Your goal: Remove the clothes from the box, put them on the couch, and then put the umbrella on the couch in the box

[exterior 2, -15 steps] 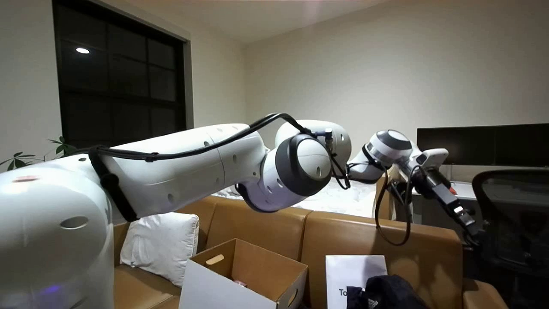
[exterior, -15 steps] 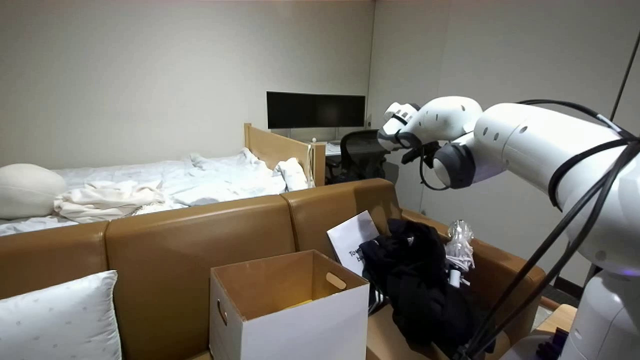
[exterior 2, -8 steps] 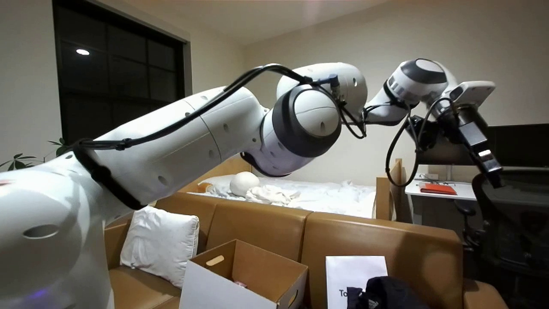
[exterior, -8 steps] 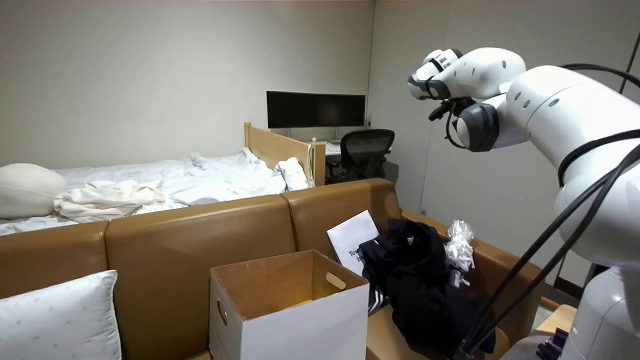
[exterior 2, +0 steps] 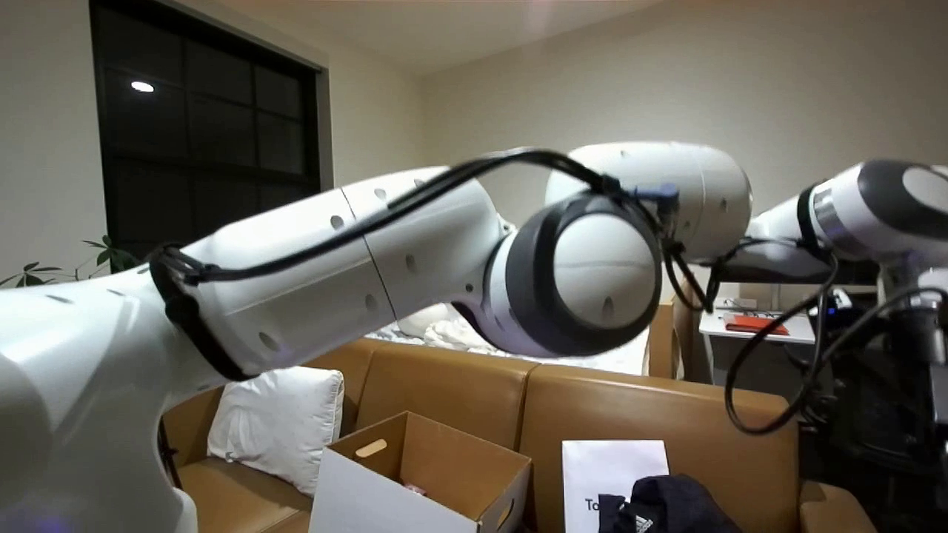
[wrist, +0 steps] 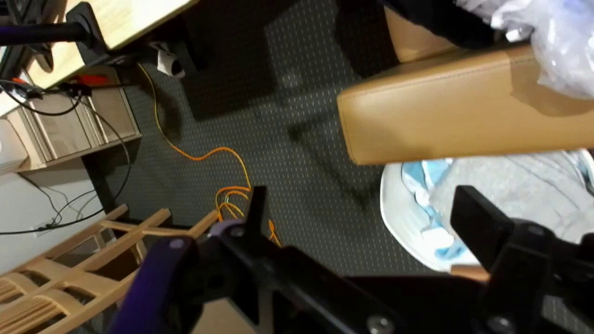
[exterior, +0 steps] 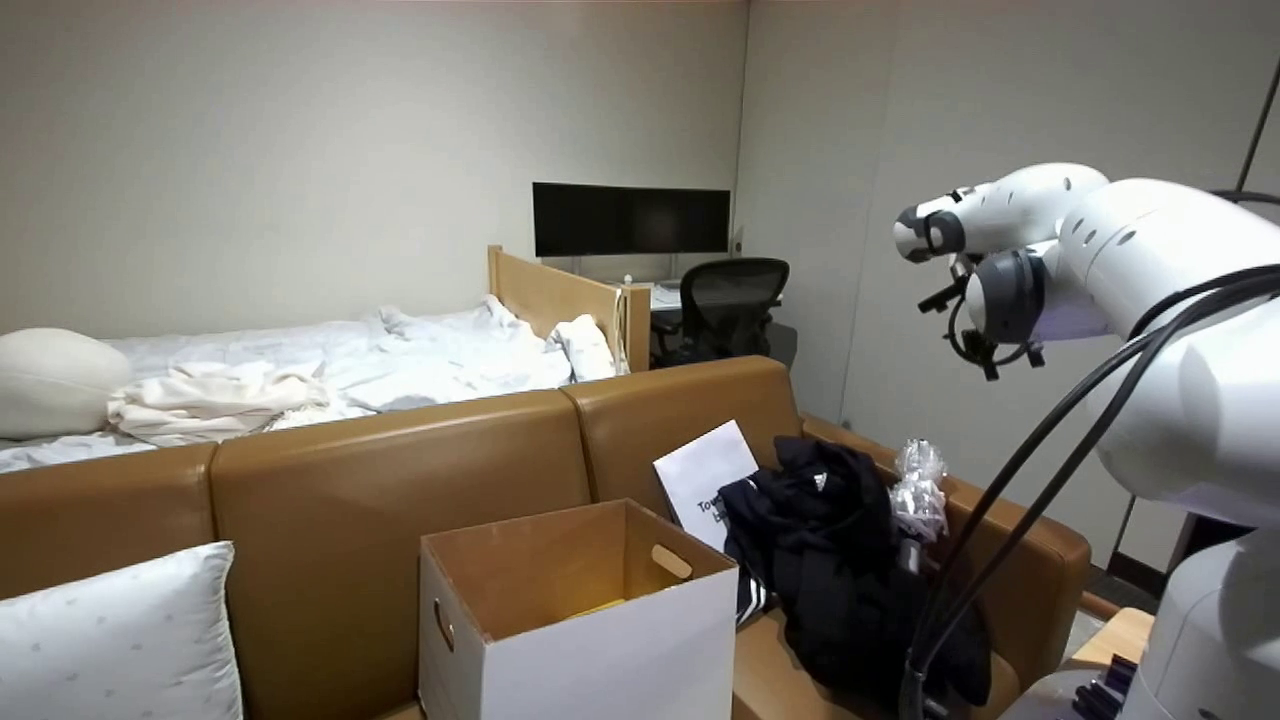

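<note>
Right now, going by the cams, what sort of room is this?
Looks like a bedroom or studio-type living space, possibly staged: an unmade bed stands behind the tan leather couch, and a wide dark monitor beyond hints at desk work too.

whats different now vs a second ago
The arm rose, then dipped, swinging toward the right edge of both exterior views. No grasp or release shows; the tool stands open with nothing in it. The clothes stay heaped on the couch; box, printed sheet and white pillow unmoved.
</note>
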